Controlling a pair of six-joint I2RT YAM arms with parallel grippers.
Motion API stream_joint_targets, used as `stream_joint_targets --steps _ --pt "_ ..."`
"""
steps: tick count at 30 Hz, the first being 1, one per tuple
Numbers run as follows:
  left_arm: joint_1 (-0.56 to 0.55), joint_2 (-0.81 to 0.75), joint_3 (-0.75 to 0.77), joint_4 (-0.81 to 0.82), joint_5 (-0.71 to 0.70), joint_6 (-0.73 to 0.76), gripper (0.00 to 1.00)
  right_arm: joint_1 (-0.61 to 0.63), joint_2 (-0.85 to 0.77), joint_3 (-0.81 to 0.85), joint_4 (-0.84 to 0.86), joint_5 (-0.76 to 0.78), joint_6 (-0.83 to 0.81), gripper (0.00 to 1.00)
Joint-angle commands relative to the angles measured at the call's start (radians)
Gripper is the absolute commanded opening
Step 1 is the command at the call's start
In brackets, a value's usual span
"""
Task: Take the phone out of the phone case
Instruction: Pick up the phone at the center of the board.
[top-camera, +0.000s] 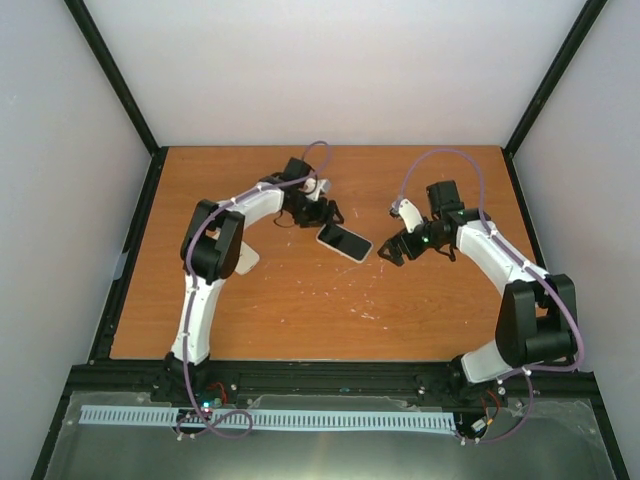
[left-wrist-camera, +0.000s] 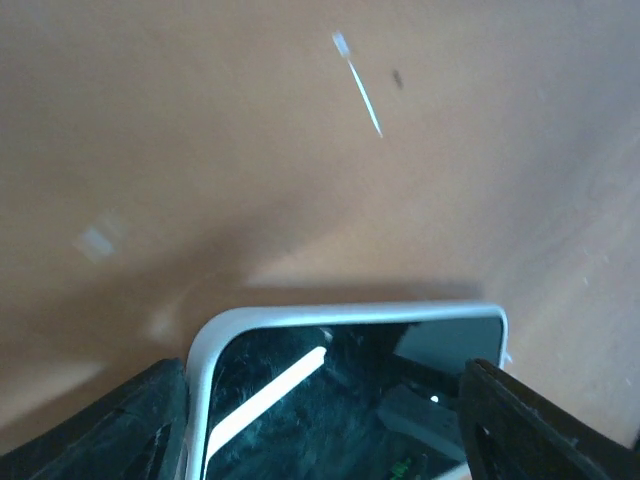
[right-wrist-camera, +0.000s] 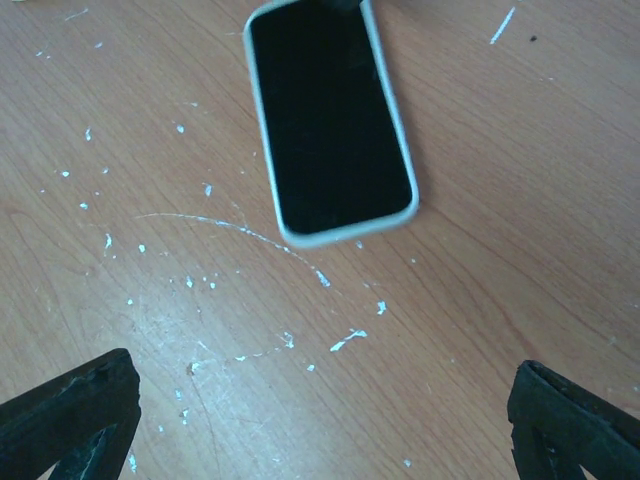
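The phone (top-camera: 345, 242) has a black screen and sits in a pale grey-white case (right-wrist-camera: 397, 140), face up near the table's middle. My left gripper (top-camera: 322, 215) is shut on the far end of the cased phone. In the left wrist view the phone (left-wrist-camera: 350, 400) fills the gap between the two black fingers (left-wrist-camera: 130, 420), with the case rim (left-wrist-camera: 350, 313) raised a little above the wood. My right gripper (top-camera: 397, 247) is open and empty, just right of the phone. In the right wrist view the phone (right-wrist-camera: 330, 120) lies ahead of that gripper (right-wrist-camera: 322, 372), apart from it.
The orange wooden table (top-camera: 300, 320) bears white scratches and flecks (right-wrist-camera: 350, 340) in front of the phone. Black frame rails run along the table's left edge (top-camera: 135, 260) and right edge (top-camera: 530, 220). White walls close in the back and sides.
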Motion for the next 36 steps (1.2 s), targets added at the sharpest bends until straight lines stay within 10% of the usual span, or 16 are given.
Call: stream_joint_targets --steps 1,10,20,36 --pt "-0.081 -0.169 -0.138 0.008 0.045 -0.057 0.74 -0.033 0.007 0.036 -0.032 -0.019 0.0 0.98" --pt "-0.159 -0.404 -0.349 0.043 -0.201 0.043 0.78 -0.109 -0.071 -0.004 -0.081 -0.008 -0.021 0.97" --pt "-0.116 0.043 0.229 -0.193 -0.091 0.152 0.86 -0.099 -0.136 -0.049 -0.159 0.044 -0.142 0.81" --pt "-0.17 -0.163 -0.208 -0.103 0.156 0.171 0.79 -0.091 -0.116 -0.1 -0.173 0.048 -0.219 0.78"
